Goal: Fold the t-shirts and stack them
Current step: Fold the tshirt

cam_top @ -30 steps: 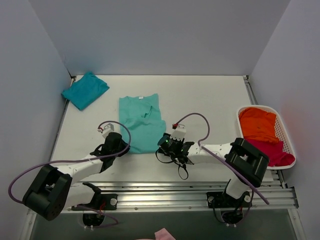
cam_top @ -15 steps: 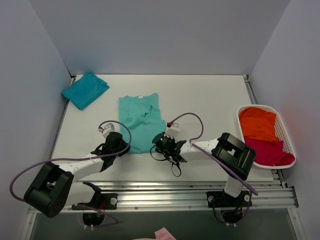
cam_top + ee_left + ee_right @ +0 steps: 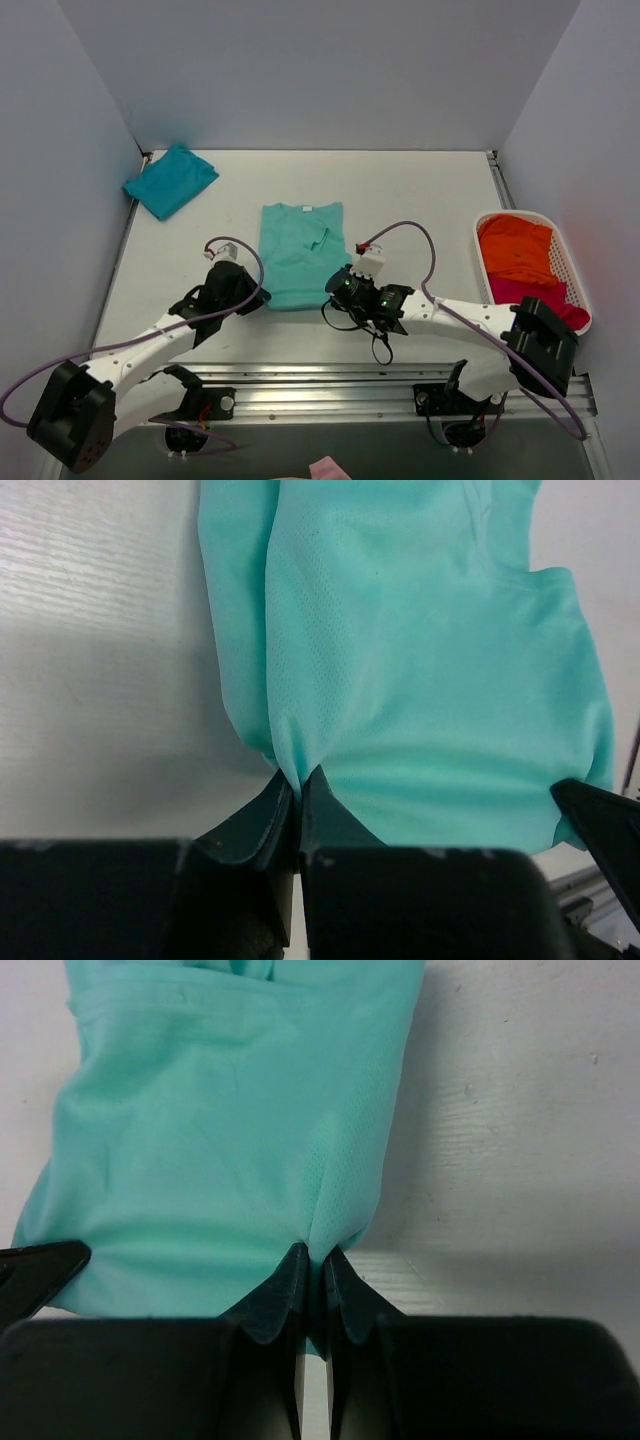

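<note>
At centre flat shirt (image 3: 300,255), folded shirt (image 3: 170,180) far-left corner, basket (image 3: 512,213) w/ 2 shirts (image 3: 516,250) at rt edge.

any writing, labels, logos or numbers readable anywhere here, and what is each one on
No text can be read in any view.
The small white neck label on the light mint-green cloth t-shirt: too small to read.
The folded teal t-shirt: no print visible.
</note>
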